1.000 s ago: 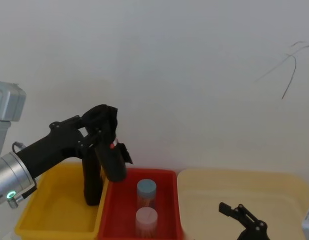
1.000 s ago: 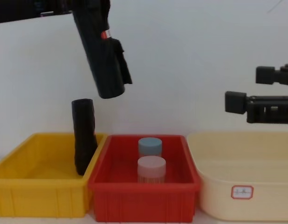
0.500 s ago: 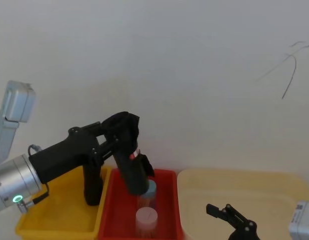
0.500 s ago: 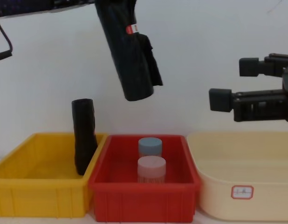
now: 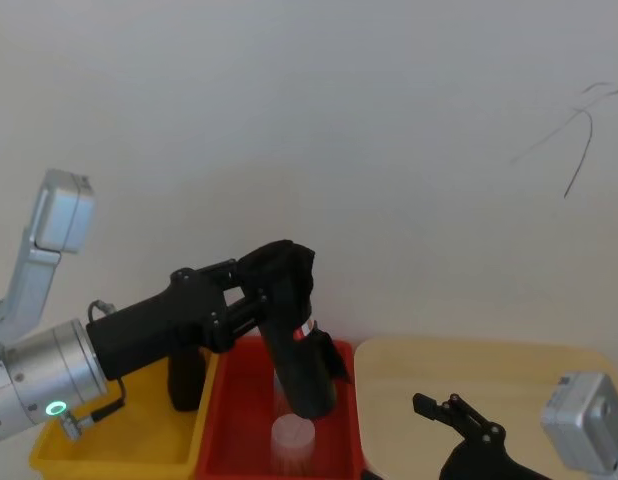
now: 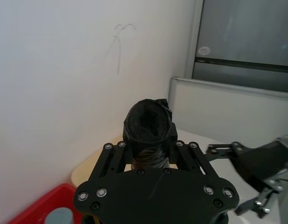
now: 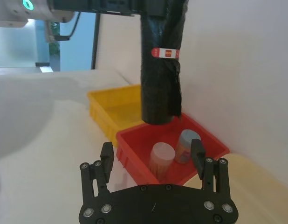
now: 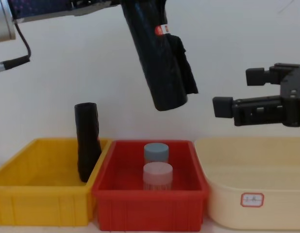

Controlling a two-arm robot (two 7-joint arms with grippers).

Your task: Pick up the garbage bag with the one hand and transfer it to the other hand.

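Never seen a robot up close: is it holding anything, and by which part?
The left claw grips the black garbage bag roll near its top end, above the red bin. The right claw is open, holding nothing.

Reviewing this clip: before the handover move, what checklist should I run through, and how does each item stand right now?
1. Grip: left gripper shut on the garbage bag at its upper end: ok.
2. Correct roll: red-and-white label shows; the plain roll stands in the yellow bin: ok.
3. Clearance: bag hangs tilted above the red bin and its jars, touching neither: ok.
4. Receiver ready: right gripper open: ok.
5. Bag inside the right gripper's reach: not ok, a gap separates them.
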